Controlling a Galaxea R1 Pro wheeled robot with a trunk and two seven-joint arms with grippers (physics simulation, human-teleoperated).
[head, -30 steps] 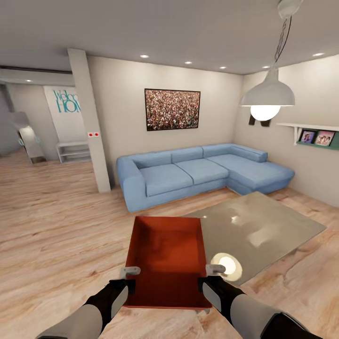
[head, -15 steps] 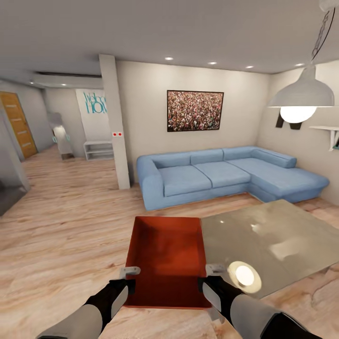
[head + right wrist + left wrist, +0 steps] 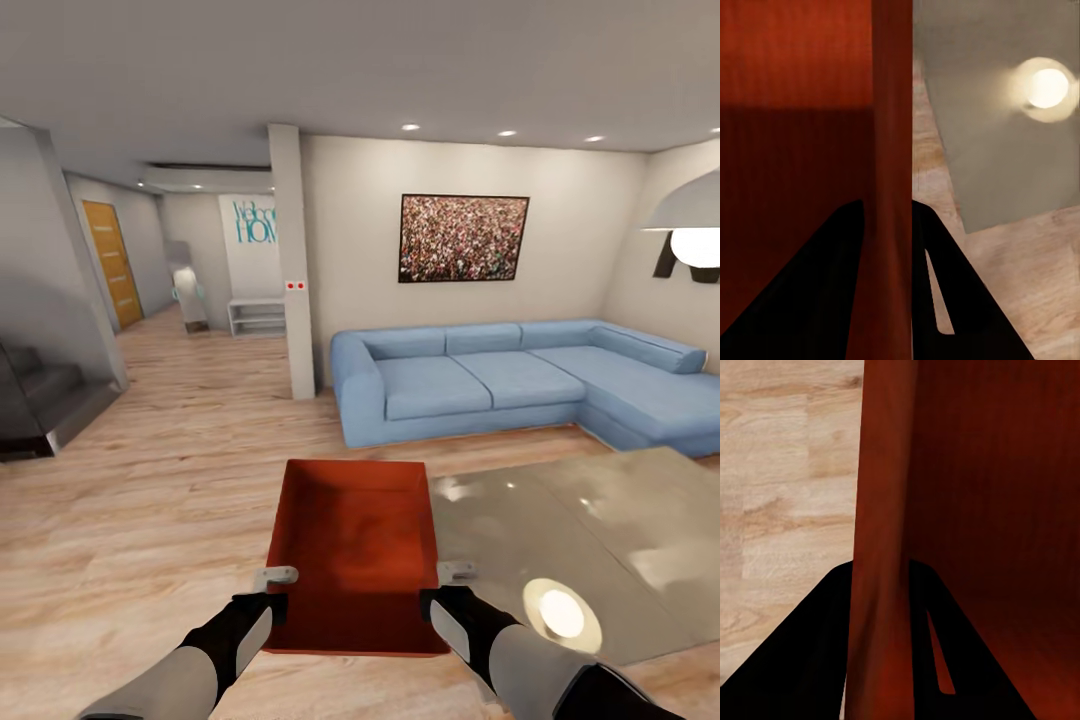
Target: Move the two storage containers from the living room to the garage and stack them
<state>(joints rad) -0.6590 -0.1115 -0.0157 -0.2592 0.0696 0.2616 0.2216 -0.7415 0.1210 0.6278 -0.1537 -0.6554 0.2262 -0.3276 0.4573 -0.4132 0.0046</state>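
Note:
An orange-red storage container hangs in front of me over the living room's light wood floor, held by both arms. My left gripper is shut on its left wall, one dark finger on each side of it. On the opposite side, the right gripper is shut on the right wall in the same way. The bin is open-topped and empty.
A blue corner sofa stands ahead on the right, with a glossy grey rug before it. A white pillar stands ahead. Dark stairs rise at the left. A hallway with an orange door runs back on the left.
The whole view has swung to the left: sofa, rug and pendant lamp slid right, and the stairs and the orange door came into sight. The container and both grippers keep the same hold.

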